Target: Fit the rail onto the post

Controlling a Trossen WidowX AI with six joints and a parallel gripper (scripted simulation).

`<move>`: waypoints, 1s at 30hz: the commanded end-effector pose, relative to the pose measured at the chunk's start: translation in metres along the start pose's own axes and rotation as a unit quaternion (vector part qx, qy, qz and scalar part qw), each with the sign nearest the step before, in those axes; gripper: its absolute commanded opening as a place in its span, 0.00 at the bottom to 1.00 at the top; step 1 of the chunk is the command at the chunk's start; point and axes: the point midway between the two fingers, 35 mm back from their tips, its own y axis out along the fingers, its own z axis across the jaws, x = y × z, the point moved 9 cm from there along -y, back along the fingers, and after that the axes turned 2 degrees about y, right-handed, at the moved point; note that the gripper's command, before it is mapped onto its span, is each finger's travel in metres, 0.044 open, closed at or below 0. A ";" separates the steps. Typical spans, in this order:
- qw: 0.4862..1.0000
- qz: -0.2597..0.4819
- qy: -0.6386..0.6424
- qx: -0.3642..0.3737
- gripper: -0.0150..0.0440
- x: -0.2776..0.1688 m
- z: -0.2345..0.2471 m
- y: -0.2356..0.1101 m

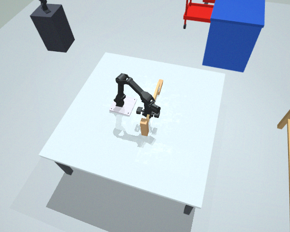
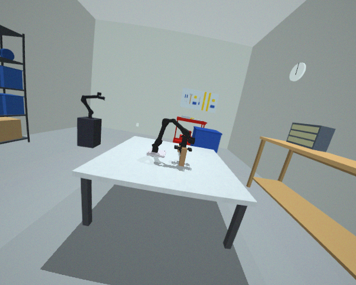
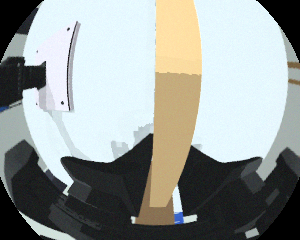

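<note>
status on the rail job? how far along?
Done: the gripper is shut on the rail, right by the post.
In hand: the rail's near end is up at the post's top; its far end reaches away across the table. The arm hides the pegs, so seating is unclear.
Left: confirm the end touches the post and the rail sits level, then let go.

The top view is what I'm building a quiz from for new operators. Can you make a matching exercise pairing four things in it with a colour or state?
Things:
1. bed rail
2. gripper
3. base plate
4. cabinet

Descriptions:
A. blue, standing on the floor beyond the table
B. pale, flat on the table under the arm's foot
C. light wood, running away from the post
D. black, shut on the rail near the post

Pairs: 1-C, 2-D, 3-B, 4-A
</note>
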 end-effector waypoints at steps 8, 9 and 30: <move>1.000 0.002 0.000 -0.004 0.25 -0.006 -0.001 -0.001; 1.000 0.002 0.000 -0.004 0.25 -0.006 -0.001 -0.001; 1.000 0.002 0.000 -0.004 0.25 -0.012 -0.001 -0.002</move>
